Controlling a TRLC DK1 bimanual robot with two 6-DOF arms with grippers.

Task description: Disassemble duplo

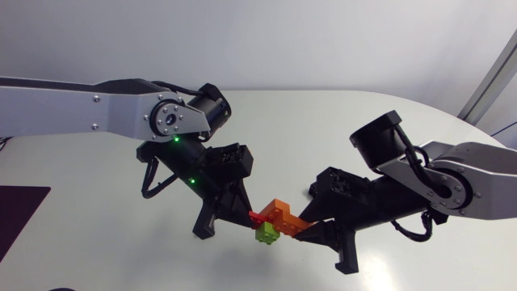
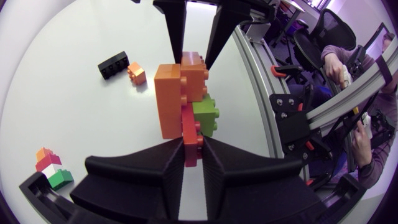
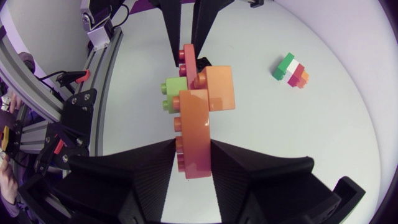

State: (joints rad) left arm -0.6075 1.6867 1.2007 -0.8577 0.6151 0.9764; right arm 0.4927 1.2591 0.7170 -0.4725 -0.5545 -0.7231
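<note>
A duplo cluster hangs above the table between both grippers in the head view: a red brick [image 1: 257, 217], orange bricks [image 1: 283, 213] and a lime green brick [image 1: 266, 234] underneath. My left gripper [image 1: 249, 212] is shut on the red brick [image 2: 191, 138] at its end of the cluster. My right gripper [image 1: 305, 224] is shut on the long orange brick [image 3: 194, 134] at the opposite end. In the right wrist view the green brick [image 3: 174, 93] and a second orange brick [image 3: 217, 87] sit ahead of its fingers.
A black brick [image 2: 113, 64] with a small orange brick [image 2: 135, 73] beside it lies on the white table beyond the cluster. A small stack of orange, red, white and green bricks [image 2: 51, 169] stands apart, also seen as the striped stack [image 3: 291, 70]. A dark mat [image 1: 16, 218] lies at the left edge.
</note>
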